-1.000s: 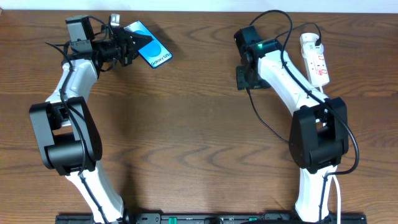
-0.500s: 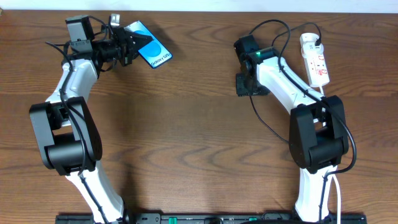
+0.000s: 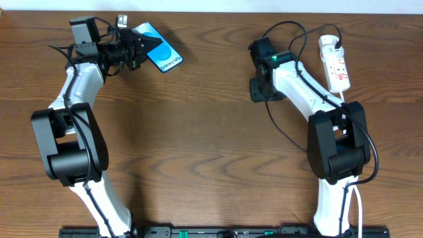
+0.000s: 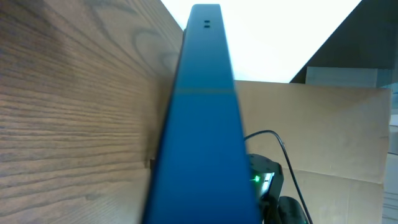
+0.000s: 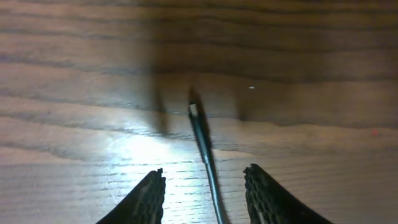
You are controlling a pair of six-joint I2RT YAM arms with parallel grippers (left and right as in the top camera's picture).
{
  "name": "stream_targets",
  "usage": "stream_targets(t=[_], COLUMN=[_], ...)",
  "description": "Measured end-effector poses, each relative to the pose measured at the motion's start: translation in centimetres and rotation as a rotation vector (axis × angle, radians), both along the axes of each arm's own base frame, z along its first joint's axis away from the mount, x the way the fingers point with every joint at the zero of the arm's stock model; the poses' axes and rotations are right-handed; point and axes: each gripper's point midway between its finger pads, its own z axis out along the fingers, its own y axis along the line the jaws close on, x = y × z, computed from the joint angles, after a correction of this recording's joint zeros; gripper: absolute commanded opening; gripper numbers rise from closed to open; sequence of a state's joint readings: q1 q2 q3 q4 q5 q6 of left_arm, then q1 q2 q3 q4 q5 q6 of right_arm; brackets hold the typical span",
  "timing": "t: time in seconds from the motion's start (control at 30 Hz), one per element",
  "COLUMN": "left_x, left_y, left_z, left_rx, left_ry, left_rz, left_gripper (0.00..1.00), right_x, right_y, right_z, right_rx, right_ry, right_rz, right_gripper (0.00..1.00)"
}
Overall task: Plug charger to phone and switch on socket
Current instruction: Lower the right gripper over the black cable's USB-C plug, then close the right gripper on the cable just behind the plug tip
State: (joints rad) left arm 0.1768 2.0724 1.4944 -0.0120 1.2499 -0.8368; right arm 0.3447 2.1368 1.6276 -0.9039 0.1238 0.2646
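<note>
Nothing's plugged yet: your left hand (image 3: 140,50) grips the phone (image 3: 162,55), right hand (image 5: 204,173) spread open astride the charger (image 5: 199,127) tip, socket (image 3: 336,63) beyond it not reached.

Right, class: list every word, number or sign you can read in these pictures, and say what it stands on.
"Galaxy S25": small dark text on the cyan-blue screen of the black-framed rectangular smartphone; last characters uncertain.
Red markings on the white elongated power strip: too small to read.
No other text shows.

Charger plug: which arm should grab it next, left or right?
Right. The right gripper is open astride the cable, near its plug; the left gripper is busy holding the phone.
</note>
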Motion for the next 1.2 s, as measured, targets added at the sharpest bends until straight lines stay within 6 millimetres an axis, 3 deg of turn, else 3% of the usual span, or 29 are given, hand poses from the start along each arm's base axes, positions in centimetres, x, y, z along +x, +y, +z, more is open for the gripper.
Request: stream_targets(t=[0.4, 0.8, 1.2], left_x=[0.0, 0.0, 0.2], left_y=[0.0, 0.0, 0.2], left_z=[0.0, 0.0, -0.2], left_rx=[0.000, 0.002, 0.014], left_ry=[0.000, 0.000, 0.003], left_rz=[0.000, 0.002, 0.017], left_gripper=[0.07, 0.07, 0.07], right_x=[0.4, -0.4, 0.1], right_y=[0.4, 0.0, 0.4], right_z=[0.0, -1.8, -1.7], right_rx=[0.005, 0.014, 0.034], right_ry=[-0.005, 0.011, -0.010], right_rz=[0.117, 0.132, 0.134], right_gripper=[0.37, 0.33, 0.32])
